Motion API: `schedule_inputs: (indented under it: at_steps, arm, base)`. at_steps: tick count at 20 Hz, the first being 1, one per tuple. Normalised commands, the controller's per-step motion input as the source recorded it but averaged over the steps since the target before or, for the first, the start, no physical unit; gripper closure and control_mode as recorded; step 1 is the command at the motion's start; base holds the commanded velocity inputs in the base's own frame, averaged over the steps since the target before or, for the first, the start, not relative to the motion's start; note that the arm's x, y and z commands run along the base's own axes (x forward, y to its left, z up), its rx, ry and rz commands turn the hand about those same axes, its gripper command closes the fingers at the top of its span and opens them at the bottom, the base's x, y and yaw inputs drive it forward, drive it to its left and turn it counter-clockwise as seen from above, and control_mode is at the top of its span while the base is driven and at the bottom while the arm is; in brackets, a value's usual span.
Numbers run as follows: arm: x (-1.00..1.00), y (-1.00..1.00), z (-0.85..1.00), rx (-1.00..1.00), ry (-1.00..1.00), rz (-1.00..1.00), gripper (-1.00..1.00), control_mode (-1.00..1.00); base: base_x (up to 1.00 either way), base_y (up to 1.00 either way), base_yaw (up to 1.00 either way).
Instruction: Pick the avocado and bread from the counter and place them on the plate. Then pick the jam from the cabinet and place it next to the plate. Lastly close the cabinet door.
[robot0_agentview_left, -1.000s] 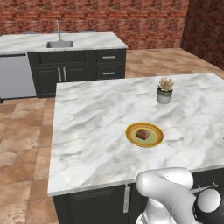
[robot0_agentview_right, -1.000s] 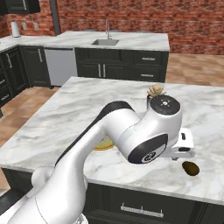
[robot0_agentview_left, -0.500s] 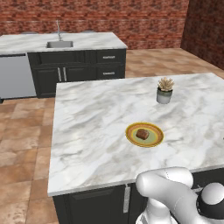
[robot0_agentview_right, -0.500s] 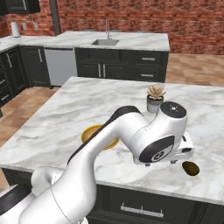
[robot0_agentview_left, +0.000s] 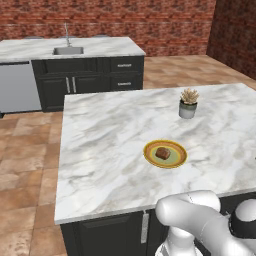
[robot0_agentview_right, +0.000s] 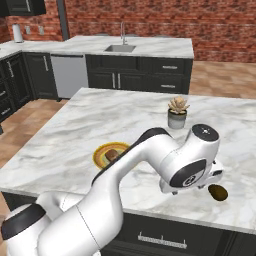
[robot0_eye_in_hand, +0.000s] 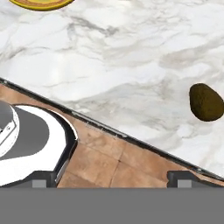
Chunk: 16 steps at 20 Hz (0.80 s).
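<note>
The dark brown avocado (robot0_agentview_right: 217, 192) lies near the front right edge of the island counter, and in the hand view the avocado (robot0_eye_in_hand: 206, 102) sits at the right. My gripper (robot0_eye_in_hand: 114, 177) is open, its fingertips (robot0_eye_in_hand: 186, 176) wide apart with nothing between them, hovering over the counter's edge short of the avocado. My wrist (robot0_agentview_right: 192, 167) hangs just left of the fruit. The yellow plate (robot0_agentview_left: 176, 159) holds the brown bread (robot0_agentview_left: 162, 152) mid-counter. The arm partly covers the plate (robot0_agentview_right: 100, 151) in the right base view. The jam and cabinet are out of view.
A small potted plant (robot0_agentview_left: 188, 103) stands behind the plate on the marble island (robot0_agentview_left: 110, 130). Tiled floor (robot0_eye_in_hand: 113, 162) lies below the counter edge. A back counter with a sink (robot0_agentview_left: 68, 50) runs along the brick wall.
My arm has swung to the right along the counter's front edge toward the avocado, uncovering more of the plate in the right base view. Plate, bread and avocado have stayed put.
</note>
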Motion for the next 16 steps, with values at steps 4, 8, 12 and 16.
schedule_inputs:
  at_steps: [4,8,12,16]
  arm:
    - [0.19,-0.41,-0.26,0.00,0.03,0.04,-1.00,-1.00]
    - [0.25,-0.30,-0.20,0.00,0.07,0.00,-1.00,-1.00]
    - [0.36,-0.11,-0.11,0.00,0.13,-0.02,-1.00,-1.00]
    - [0.31,-0.15,-0.12,0.00,0.17,-0.03,-1.00,-1.00]
  base:
    - [0.00,0.00,0.00]
    - [0.00,0.00,0.00]
    - [0.00,0.00,0.00]
    - [0.00,0.00,0.00]
